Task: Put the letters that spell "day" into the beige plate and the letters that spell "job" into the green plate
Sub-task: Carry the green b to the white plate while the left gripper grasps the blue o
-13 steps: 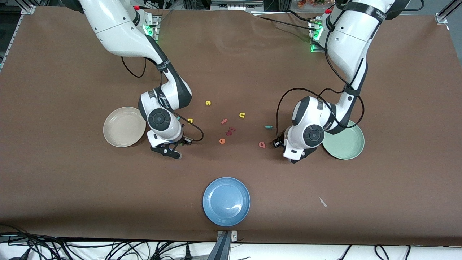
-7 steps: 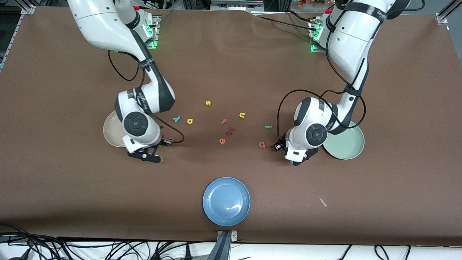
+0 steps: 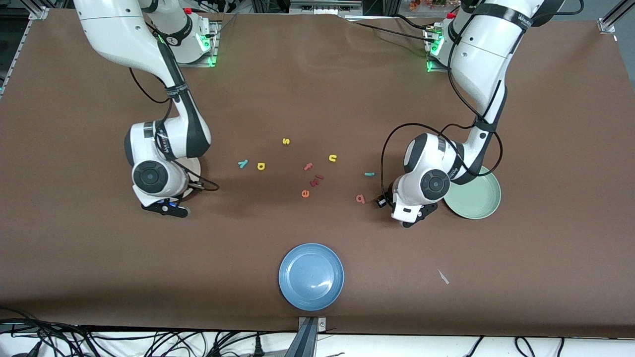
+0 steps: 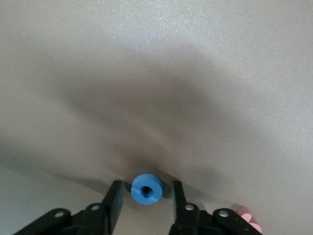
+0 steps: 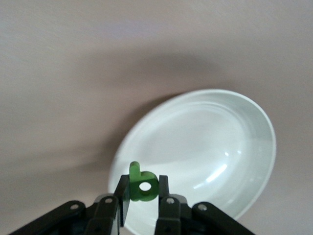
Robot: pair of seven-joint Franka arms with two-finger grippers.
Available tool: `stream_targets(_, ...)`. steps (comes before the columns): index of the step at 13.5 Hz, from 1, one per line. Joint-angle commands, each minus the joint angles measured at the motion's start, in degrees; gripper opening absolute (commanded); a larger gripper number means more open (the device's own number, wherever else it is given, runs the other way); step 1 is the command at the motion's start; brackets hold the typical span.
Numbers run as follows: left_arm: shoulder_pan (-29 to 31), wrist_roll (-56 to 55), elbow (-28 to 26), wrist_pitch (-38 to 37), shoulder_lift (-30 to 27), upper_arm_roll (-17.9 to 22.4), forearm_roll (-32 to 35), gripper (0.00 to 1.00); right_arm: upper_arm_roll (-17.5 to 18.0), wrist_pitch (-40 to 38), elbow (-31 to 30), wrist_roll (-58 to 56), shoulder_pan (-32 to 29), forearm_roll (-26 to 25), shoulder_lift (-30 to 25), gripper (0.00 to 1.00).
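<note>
Over the round cream-beige plate [image 5: 210, 142], toward the right arm's end of the brown surface [image 3: 317, 74], the right gripper [image 5: 142, 186] hangs with its fingers pinching the dark green foam letter a [image 5: 143, 183]. The plate's bowl below it is bare, so by my reckoning "day" stands at none delivered and one about to be dropped. The teal-blue foam letter y [image 3: 242, 163] and, at its three o'clock and just beside it, the yellow foam letter d [image 3: 261, 166] lie loose on the surface, waiting.

The left gripper [image 4: 145, 190] is down at the surface, at the nine o'clock edge of the round pale mint-green plate [image 3: 476, 198]. Its fingers are spread on either side of the blue ring-shaped foam letter o [image 4: 146, 189], close to it but with a slim gap showing on both sides, so I judge the grasp not yet made. What shows of the green plate is bare. The thin teal foam letter j [image 3: 369, 174] lies at about eleven o'clock from that gripper, the salmon-pink foam letter b [image 3: 360, 199] at about nine o'clock; both are untouched.

So no letter rests in either plate: one is in the air, one is being reached for, four have yet to be fetched. The yellow s [image 3: 285, 141], yellow u [image 3: 332, 158], pink f [image 3: 308, 166] and orange e [image 3: 305, 193] should stay put, as should the round blue plate [image 3: 311, 276]
</note>
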Motion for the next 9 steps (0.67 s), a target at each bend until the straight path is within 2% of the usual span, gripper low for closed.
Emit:
stream_targets(1, 0.0, 0.7, -1.2, 0.0, -0.4, 0.4, -1.6, 0.2, -0.7, 2.1, -7.1, -1.1, 0.2, -0.8, -4.2, 0.11)
stream_targets(2, 0.0, 0.8, -1.2, -0.2, -0.5, 0.4, -1.6, 0.12, -1.0, 2.3, -7.6, -1.1, 0.2, -0.8, -4.2, 0.11)
stream_targets(4, 0.4, 0.8, -0.7, -0.4, -1.2, 0.7, -1.1, 0.09, -1.3, 2.4, -7.9, -1.0, 0.1, -0.8, -3.5, 0.19)
stream_targets(5, 1.5, 1.5, -0.7, -1.1, -2.9, 0.8, -0.7, 0.08, -1.4, 2.5, -7.9, -1.0, 0.0, -0.8, -3.4, 0.4)
stream_targets(6, 3.2, 4.2, -0.5, -3.3, -5.0, 0.8, -0.7, 0.07, -1.4, 2.2, -7.9, -0.7, 0.0, -0.7, -3.4, 0.79)
stream_targets(7, 4.8, 7.1, -0.4, -6.6, -7.2, 0.8, -0.7, 0.07, -1.4, 1.9, -7.7, -0.4, 0.1, -0.5, -3.5, 1.0)
stream_targets(9, 9.4, 12.9, -0.5, -14.7, -10.4, 0.9, -0.7, 0.07, -1.1, 1.3, -7.1, -0.2, 0.3, -0.2, -4.1, 1.0)
